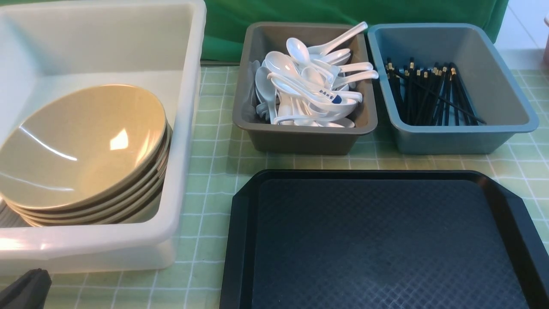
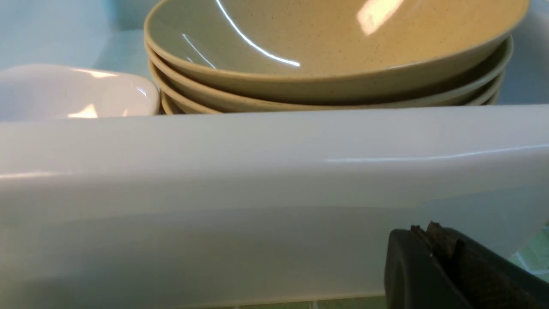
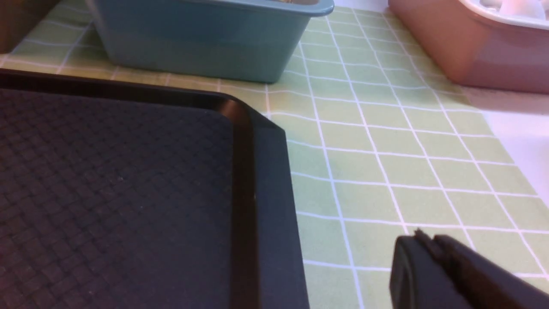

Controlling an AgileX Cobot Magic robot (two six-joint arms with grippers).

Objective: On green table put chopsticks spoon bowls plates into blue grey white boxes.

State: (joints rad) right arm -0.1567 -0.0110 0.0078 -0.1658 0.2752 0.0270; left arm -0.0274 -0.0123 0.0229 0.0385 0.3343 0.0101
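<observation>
Several olive-beige bowls [image 1: 81,150] sit stacked in the big white box [image 1: 184,128] at the left. A white plate [image 2: 73,92] lies beside the stack [image 2: 326,51] inside that box [image 2: 257,180]. The grey box [image 1: 300,137] holds a heap of white spoons [image 1: 309,86]. Black chopsticks [image 1: 429,94] lie in the blue box [image 1: 454,137]. My left gripper [image 1: 25,287] is shut and empty, above the green table [image 1: 210,171] just outside the white box's near wall; its closed tips [image 2: 422,229] face that wall. My right gripper [image 3: 422,238] is shut and empty over the table, beside the tray's right edge.
A black textured tray [image 1: 381,240] lies bare in front of the grey and blue boxes, its corner [image 3: 240,116] near the blue box [image 3: 206,38]. A pink tub [image 3: 472,47] stands at the far right. A green cloth hangs behind the boxes.
</observation>
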